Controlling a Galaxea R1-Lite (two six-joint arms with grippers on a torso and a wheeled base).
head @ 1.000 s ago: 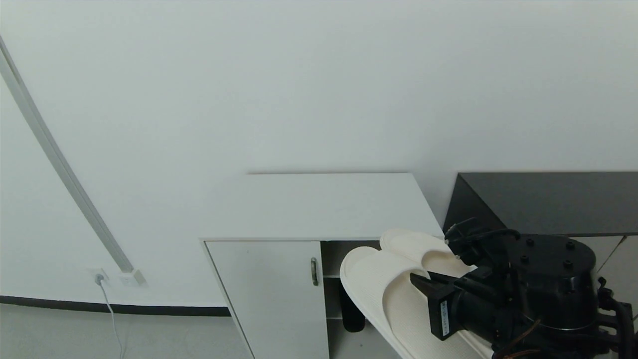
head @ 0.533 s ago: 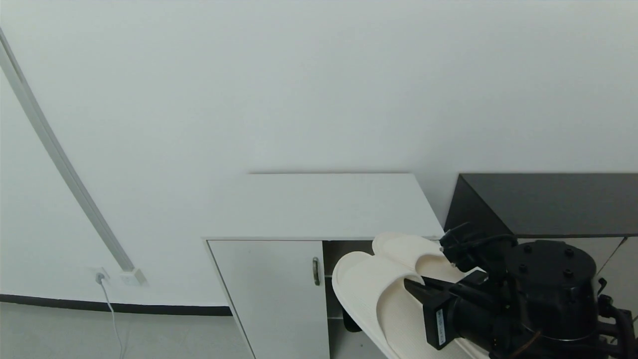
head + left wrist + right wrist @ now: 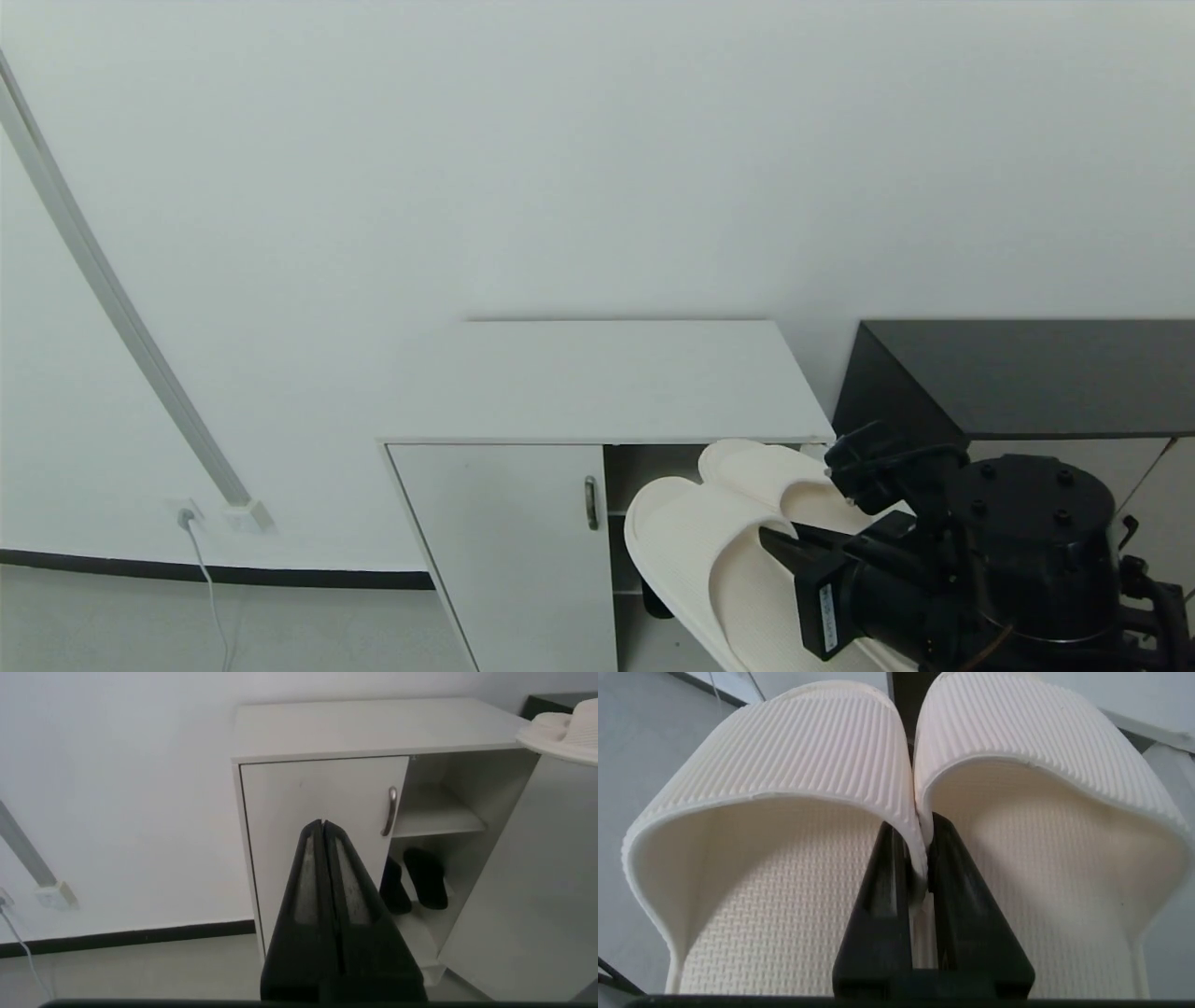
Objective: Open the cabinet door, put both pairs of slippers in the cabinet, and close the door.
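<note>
Right wrist view: the right gripper (image 3: 915,854) is clamped on the touching inner edges of the white slippers (image 3: 813,775), which are held side by side with their toes pointed away from the wrist. In the head view the pair is found at the lower right of the frame. It is raised in front of the open right half of the cabinet (image 3: 607,383), with the toes just below its top edge and not yet inside. The left gripper (image 3: 322,833) is seen with its fingers pressed together and nothing between them. It is held apart from the shut left door (image 3: 280,812) and that door's handle (image 3: 390,810). The open door (image 3: 551,877) is swung well out. A pair of dark slippers (image 3: 416,877) is seen on the lower shelf, so the opening and the first pair are judged done. The white pair is left to be set on a shelf and released, and the door is left to be closed
</note>
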